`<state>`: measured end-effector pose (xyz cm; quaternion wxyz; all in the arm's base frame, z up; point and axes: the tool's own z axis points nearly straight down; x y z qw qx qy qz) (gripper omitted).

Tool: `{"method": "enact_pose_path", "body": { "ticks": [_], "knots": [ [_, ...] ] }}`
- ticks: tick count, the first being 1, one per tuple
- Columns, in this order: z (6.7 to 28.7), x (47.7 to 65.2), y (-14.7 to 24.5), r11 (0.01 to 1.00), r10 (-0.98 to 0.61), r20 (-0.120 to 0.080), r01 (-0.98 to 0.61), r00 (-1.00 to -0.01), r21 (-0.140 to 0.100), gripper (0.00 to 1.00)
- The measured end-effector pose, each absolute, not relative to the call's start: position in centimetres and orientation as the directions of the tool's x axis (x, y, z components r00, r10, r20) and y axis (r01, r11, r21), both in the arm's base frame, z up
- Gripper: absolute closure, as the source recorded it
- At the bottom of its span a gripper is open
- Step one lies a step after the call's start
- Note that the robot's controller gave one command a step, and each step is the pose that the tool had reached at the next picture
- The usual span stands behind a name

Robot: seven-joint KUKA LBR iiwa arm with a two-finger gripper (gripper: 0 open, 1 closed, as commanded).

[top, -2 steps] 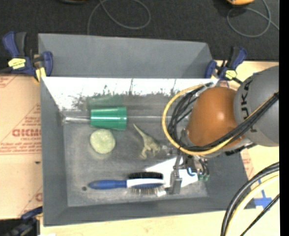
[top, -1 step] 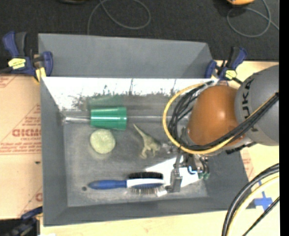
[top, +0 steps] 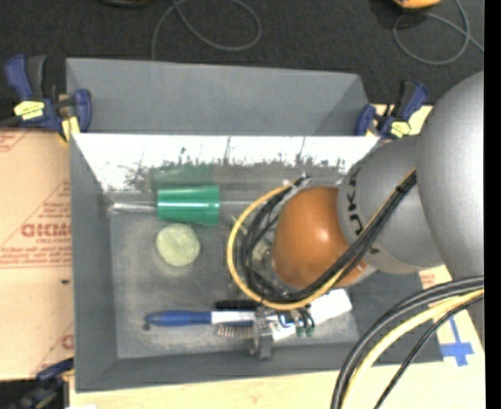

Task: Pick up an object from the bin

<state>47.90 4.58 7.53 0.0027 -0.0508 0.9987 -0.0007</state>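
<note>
Green cup (top: 187, 204) and pale lump (top: 178, 246) lie far-left; your gripper (top: 263, 335) is at the blue brush (top: 182, 319), jaw spread you can't tell.

**Blue-handled brush by the bin's lower wall**

A brush (top: 182, 319) with a slim blue handle, a white neck and dark bristles lies flat on the floor of the grey bin (top: 135, 284), along the wall at the bottom of the view. Its handle points left, and its head end is partly hidden under the gripper (top: 263, 337).
</note>
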Motion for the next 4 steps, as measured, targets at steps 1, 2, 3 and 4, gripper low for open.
{"method": "enact_pose_path", "body": {
  "ticks": [1, 2, 3, 4],
  "knots": [
    [15.3, 47.5, 4.1, 0.999, -0.034, -0.003, -0.034, -0.999, 0.001, 0.00],
    [7.3, 48.1, 4.5, 0.995, -0.100, -0.012, -0.100, -0.995, -0.002, 0.00],
    [7.4, 48.0, 4.8, 0.997, -0.079, -0.011, -0.079, -0.997, -0.001, 0.00],
    [7.3, 48.1, 4.4, 0.995, -0.099, -0.013, -0.099, -0.995, -0.003, 1.00]
  ]
}}
